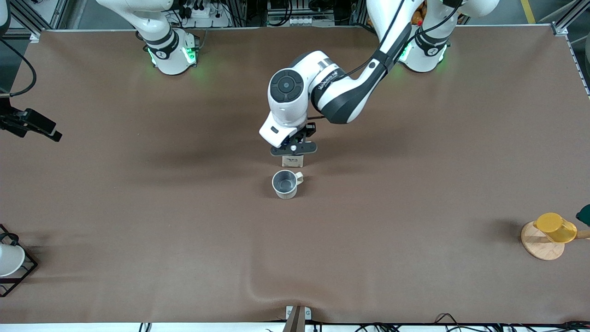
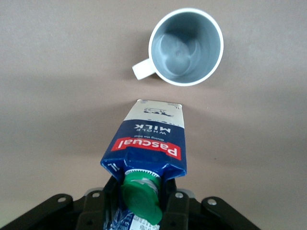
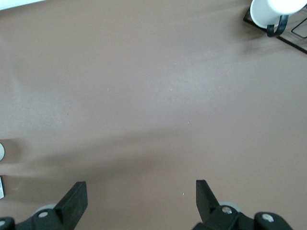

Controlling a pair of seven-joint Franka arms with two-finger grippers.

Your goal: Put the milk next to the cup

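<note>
front cam high, facing the arm bases, whole counter in frame, left wrist cam close, looking straight down on milk and cup, both shared with front, right wrist cam higher over bare counter

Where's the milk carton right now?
The milk is at the table's middle, gripped at its top by the left gripper, just farther from the front camera than the cup, with a small gap between them.

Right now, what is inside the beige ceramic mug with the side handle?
The beige ceramic mug shows only its bare grey inside; its whole floor is visible. The left gripper holds the dark blue milk carton beside it.
</note>
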